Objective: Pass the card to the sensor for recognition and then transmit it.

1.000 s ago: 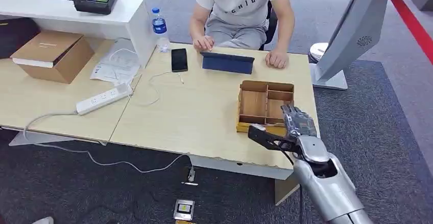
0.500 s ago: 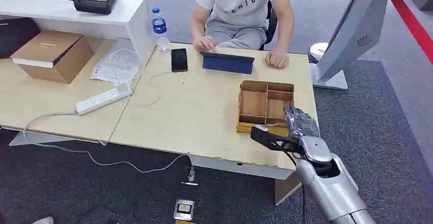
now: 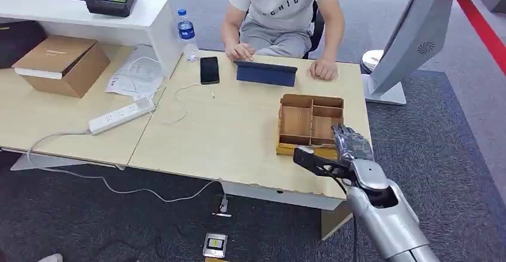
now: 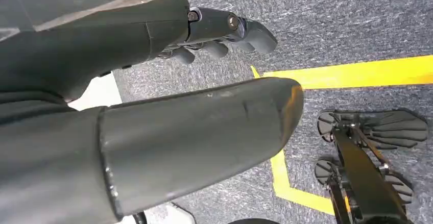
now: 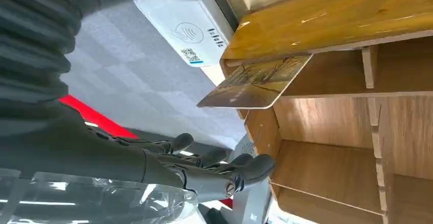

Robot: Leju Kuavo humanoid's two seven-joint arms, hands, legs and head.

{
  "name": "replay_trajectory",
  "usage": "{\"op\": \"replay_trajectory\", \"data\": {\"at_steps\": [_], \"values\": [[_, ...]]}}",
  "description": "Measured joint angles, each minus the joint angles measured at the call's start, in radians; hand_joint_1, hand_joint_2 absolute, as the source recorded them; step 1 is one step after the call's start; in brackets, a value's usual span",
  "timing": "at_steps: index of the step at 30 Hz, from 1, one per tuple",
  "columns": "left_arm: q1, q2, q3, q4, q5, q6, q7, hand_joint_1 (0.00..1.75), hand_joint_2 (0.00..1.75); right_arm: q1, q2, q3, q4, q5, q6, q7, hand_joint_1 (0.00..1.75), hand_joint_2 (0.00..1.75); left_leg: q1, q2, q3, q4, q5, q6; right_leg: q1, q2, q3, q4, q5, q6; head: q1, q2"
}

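The right hand (image 3: 349,148) had drifted slightly down and to the robot's right over the past second, and was still moving at the near right corner of the wooden tray (image 3: 290,99) on the desk (image 3: 227,136). In the right wrist view its fingers (image 5: 240,170) were spread and held nothing, the thumb apart from them. The card (image 5: 255,83) stood in the tray's near compartment, leaning against the front wall with one long edge jutting clear of the rim. The hand was near it but not touching. A white card reader (image 5: 189,30) with a contactless mark showed beyond the tray in that same view. The left hand (image 4: 168,101) hung low over grey carpet and yellow floor tape (image 4: 357,73), fingers loosely curled on nothing. Across the desk a person (image 3: 280,5) sat at a blue tablet (image 3: 266,73).

The step in hand appeared to be picking the card out of the tray. Doing it well likely called for bringing thumb and fingers to either face of the exposed edge, pinching firmly, and lifting straight along the card's lean so it would not catch the divider or slip flat into the compartment. A grip near one end would leave most of the card free to lie over the reader.
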Motion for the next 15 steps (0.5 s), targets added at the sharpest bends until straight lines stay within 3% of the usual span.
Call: {"op": "replay_trajectory", "data": {"at_steps": [15], "values": [[0.0,0.0,0.0,0.0,0.001,0.003,0.002,0.0,0.0,0.005,-0.006,0.003,-0.001,0.016,0.002,0.006,1.75,1.75,0.0,0.0,0.0,0.0,0.0,0.0,0.0,0.0,0.0,0.0,0.0,0.0,0.0,0.0]]}}
